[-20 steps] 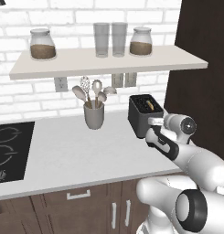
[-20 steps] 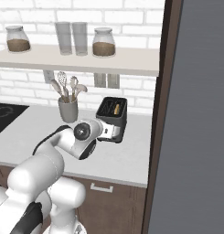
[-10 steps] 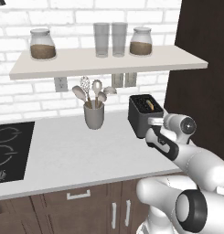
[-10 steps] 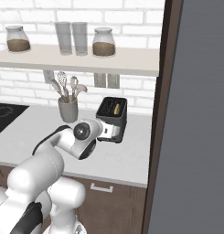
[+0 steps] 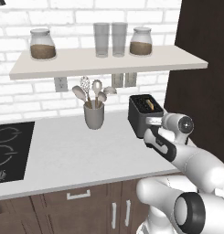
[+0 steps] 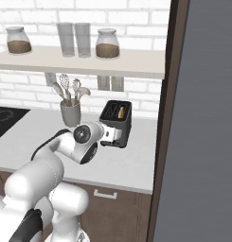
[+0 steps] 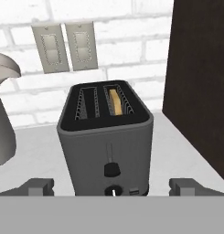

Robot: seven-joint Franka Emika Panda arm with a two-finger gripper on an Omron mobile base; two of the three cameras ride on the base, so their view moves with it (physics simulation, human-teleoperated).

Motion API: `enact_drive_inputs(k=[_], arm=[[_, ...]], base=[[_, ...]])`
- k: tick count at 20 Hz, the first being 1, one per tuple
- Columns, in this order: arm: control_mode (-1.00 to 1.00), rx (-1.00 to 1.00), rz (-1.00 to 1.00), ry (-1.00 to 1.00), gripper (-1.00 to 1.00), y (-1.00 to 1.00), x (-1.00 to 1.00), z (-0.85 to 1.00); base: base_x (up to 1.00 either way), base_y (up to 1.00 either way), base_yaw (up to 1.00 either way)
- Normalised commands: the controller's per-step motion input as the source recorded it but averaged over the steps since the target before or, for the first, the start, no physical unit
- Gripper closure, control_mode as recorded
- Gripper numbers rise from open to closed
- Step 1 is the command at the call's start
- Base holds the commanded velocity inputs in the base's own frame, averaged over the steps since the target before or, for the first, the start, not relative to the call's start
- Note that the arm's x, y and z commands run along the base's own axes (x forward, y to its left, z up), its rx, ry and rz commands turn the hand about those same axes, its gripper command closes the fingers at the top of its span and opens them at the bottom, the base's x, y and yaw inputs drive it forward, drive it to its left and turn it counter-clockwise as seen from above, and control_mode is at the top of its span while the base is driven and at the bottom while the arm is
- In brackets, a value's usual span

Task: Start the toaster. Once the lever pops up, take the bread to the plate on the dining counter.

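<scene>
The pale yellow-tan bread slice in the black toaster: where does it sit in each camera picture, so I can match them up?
Left base view: bread slice right of centre, in the slot of the black boxy toaster nearer the dark cabinet.
Right base view: bread near centre, in the toaster's right-hand slot.
Hand view: bread upper centre, in the right-hand slot.
Shared landmark: the grey utensil cup, left of the toaster.

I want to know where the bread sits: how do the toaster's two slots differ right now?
In the hand view, the right slot of the toaster holds the bread, a pale yellow-tan slice standing on edge; the left slot holds nothing, showing just its dark wire guides. The right slot lies nearer the dark cabinet panel, the left slot nearer the utensil cup. Both are long, narrow, parallel openings in the top.
</scene>
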Motion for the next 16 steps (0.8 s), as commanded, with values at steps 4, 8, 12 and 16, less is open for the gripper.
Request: enact_drive_inputs(k=[4, 8, 12, 16], arm=[[-1.0, 0.0, 0.0, 0.0, -1.0, 0.0, 0.0, 0.0], [-1.0, 0.0, 0.0, 0.0, -1.0, 0.0, 0.0, 0.0], [-1.0, 0.0, 0.0, 0.0, -1.0, 0.0, 0.0, 0.03], [-1.0, 0.0, 0.0, 0.0, -1.0, 0.0, 0.06, 0.02]], base=[[0.0, 0.0, 0.0], [0.0, 0.0, 0.0], [0.0, 0.0, 0.0], [0.0, 0.0, 0.0]])
